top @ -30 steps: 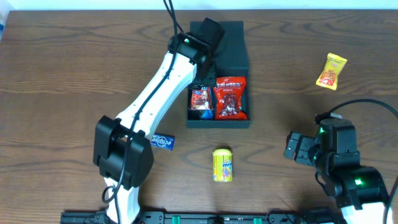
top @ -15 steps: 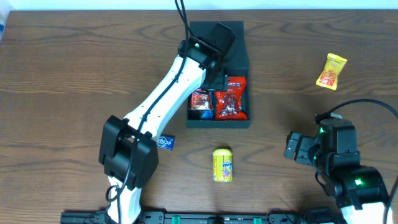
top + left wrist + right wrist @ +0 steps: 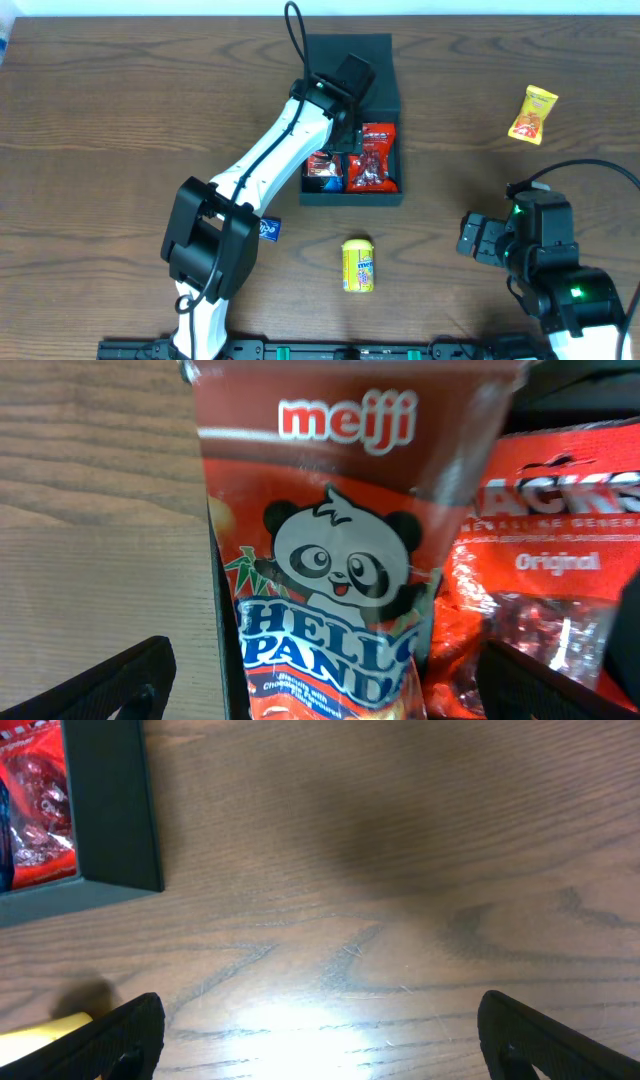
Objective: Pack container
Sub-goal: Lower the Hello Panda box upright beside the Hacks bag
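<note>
The left gripper (image 3: 322,695) hangs over the container with its fingers spread wide, one dark fingertip at each lower corner of the wrist view. It grips nothing: the Hello Panda packet (image 3: 330,560) lies between the fingertips with a gap on either side. That packet sits in the left part of the container (image 3: 352,198), its left edge along the dark wall. A red snack bag (image 3: 372,158) marked "Original" fills the right part, touching the packet. The container stands at the far middle of the table (image 3: 120,120), with its flap lid (image 3: 378,60) folded back on the far side and partly hidden under the left arm's wrist. A strip of bare wood separates the box's near wall from a yellow canister (image 3: 358,265). A blue packet (image 3: 268,229) pokes out from under the left arm, near the box's near-left corner. A yellow-orange packet (image 3: 532,113) lies well apart at the far right, with broad bare wood between it and the box. The right gripper (image 3: 476,238) sits at the near right, fingers wide apart over bare tabletop and holding nothing. Its wrist view catches the box's near-right corner at the left edge.
</note>
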Tool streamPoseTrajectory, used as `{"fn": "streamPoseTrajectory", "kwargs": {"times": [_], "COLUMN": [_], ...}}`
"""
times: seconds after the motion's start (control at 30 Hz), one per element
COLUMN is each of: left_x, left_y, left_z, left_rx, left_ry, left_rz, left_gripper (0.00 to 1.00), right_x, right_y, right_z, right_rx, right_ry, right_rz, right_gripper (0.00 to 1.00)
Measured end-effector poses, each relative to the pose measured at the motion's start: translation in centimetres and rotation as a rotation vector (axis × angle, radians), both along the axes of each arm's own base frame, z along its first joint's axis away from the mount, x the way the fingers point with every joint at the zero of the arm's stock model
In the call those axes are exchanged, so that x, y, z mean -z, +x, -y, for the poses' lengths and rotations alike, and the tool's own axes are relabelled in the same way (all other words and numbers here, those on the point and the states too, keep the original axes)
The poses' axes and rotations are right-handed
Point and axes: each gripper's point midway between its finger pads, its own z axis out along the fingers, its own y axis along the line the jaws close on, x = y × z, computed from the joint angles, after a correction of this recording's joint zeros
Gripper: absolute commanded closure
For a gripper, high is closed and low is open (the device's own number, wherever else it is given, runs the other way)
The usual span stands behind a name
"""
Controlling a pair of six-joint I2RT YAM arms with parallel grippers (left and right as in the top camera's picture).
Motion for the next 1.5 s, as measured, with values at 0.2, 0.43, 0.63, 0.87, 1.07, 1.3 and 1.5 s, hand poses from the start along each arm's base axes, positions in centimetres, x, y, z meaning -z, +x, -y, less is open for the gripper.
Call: {"fn": "streamPoseTrajectory", "kwargs": {"times": [0.2,0.43,0.63,0.87,1.07,1.3,1.5], "left_x": [0.9,1.6,1.6,1.4,-0.8,-1.3,-1.3], "left_y": [0.1,-0.1,-0.1,-1.3,-2.3,-4.5,-4.7], "left_z": [0.0,-0.2,-0.2,-0.9,-1.4,-1.2,-1.1], "left_rx": [-0.014,-0.032,-0.03,-0.032,-0.03,-0.021,-0.02], "left_ry": [-0.005,-0.003,-0.004,0.028,0.052,0.027,0.02], "left_rz": [0.006,-0.001,-0.002,-0.051,-0.104,-0.21,-0.217], "left_gripper": [0.17,0.4,0.49,0.57,0.58,0.57,0.56], "right_x": [0.0,0.0,0.0,0.0,0.0,0.0,0.0], "right_y": [0.0,0.0,0.0,0.0,0.0,0.0,0.0], "right_z": [0.0,0.0,0.0,0.0,0.0,0.0,0.0], "right_rx": [0.0,0.0,0.0,0.0,0.0,0.0,0.0], "right_ry": [0.0,0.0,0.0,0.0,0.0,0.0,0.0], "right_rz": [0.0,0.0,0.0,0.0,0.0,0.0,0.0], "right_gripper": [0.01,0.01,0.01,0.01,0.01,0.01,0.01]}}
